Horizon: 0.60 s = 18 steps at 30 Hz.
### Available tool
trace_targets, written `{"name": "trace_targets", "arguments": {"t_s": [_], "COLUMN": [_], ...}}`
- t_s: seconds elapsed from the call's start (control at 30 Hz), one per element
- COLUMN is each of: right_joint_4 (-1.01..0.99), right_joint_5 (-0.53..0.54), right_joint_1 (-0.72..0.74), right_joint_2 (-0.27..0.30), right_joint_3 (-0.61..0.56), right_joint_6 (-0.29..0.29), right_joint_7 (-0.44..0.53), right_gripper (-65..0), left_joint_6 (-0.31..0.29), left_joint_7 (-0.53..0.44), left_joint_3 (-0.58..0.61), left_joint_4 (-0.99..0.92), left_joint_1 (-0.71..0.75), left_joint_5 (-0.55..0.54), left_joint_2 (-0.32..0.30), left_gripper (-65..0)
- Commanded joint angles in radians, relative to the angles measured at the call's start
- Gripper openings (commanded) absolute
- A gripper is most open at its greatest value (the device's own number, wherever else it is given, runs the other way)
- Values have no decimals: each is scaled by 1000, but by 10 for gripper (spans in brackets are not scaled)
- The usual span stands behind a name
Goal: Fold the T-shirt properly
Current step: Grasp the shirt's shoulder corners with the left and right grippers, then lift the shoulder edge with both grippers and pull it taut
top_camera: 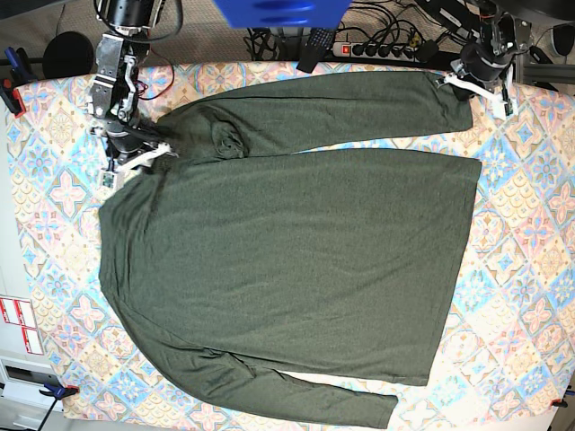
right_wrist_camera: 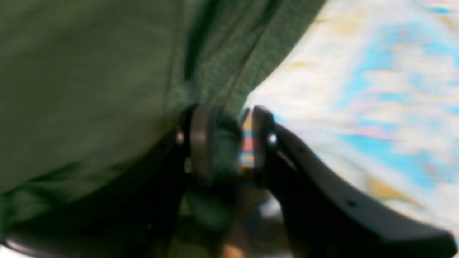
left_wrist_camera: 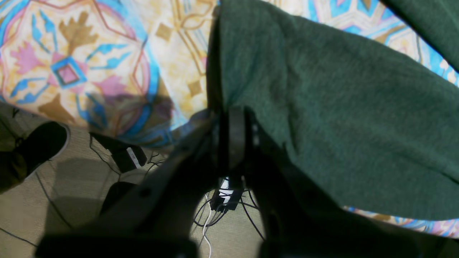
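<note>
We see one shirt (top_camera: 287, 260), dark green, spread flat over most of the table (top_camera: 521, 269). One sleeve lies along the far edge and one along the near edge.

There are two pincers. The left pincer (left_wrist_camera: 233, 139) is pressed together on the cuff of the far sleeve at the table's edge. The right pincer (right_wrist_camera: 224, 143) is partly open at a bunch of shirt near the shoulder.

The table has one bright cloth with blue, pink and yellow tiles. Past its edge we see a tan floor (left_wrist_camera: 71, 200) with cables (left_wrist_camera: 215, 215).
</note>
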Motion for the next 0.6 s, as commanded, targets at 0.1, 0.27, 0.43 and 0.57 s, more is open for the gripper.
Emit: {"name": "trace_targets", "arguments": {"t_s": [0.1,0.27,0.43,0.57], "right_joint_4": [2,-1,2,16], "right_joint_5": [20,21,21,24], "right_joint_1": [-17,-17,-20,-21], "right_joint_2": [6,6,7,6], "right_joint_3": [0,6,20,89], "right_joint_6": [7,7,7,7], "right_joint_7": [-18,-18,-18,-19], "right_gripper": [-512,-604,-648,-648], "left_joint_6": [-4,-4,-4,-4], "left_joint_7": [-8,-12,-8,-11], "left_joint_3": [-8,-8,-10,-13], "left_joint_4": [14,14,66,114], "left_joint_1": [8,8,11,29], "left_joint_5": [-6,-6,-1,-1], "left_joint_2": [-15,-15,-17,-17], "left_gripper": [-650,-650,-650,-650]}}
